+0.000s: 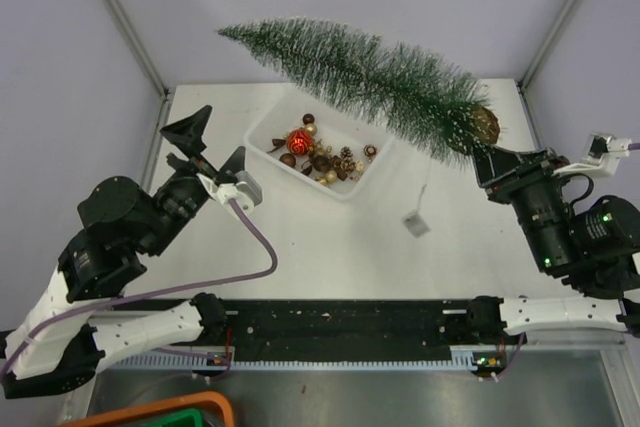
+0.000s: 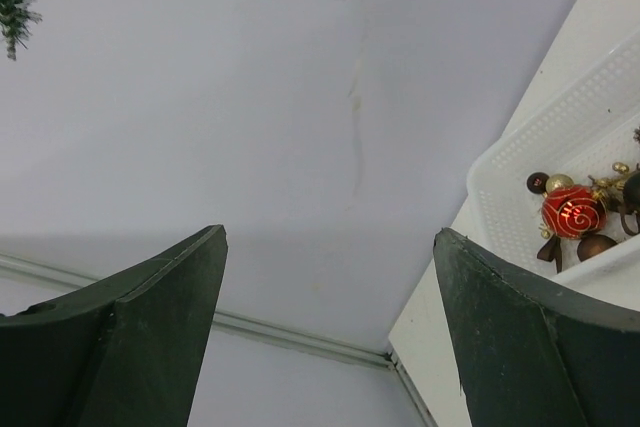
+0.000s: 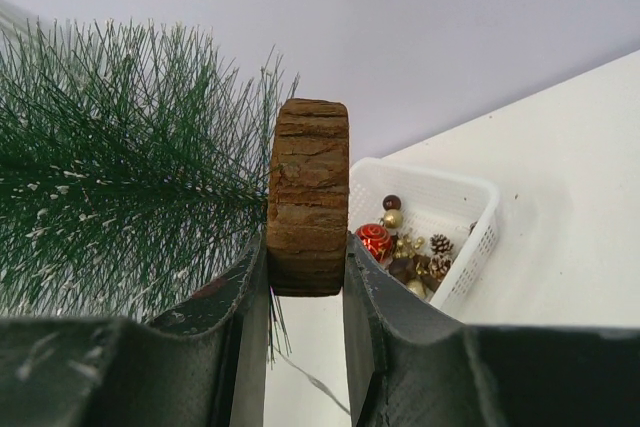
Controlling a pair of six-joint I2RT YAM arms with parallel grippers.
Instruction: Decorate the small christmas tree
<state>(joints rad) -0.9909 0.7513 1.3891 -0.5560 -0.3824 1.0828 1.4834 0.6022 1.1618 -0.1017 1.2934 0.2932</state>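
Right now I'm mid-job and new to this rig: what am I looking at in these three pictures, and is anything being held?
You have two robot arms bolted at the near edge of a white table. The overhead picture looks down from above and behind them, with the left arm on the left. The other two pictures come from a camera on each wrist, looking out past that arm's own fingers.

The right gripper is shut on the round wooden base of the small christmas tree. It holds the tree off the table, lying nearly sideways.

On the table sits a white tray of loose ornaments, among them a red bauble. The left gripper is beside the tray, open and empty.
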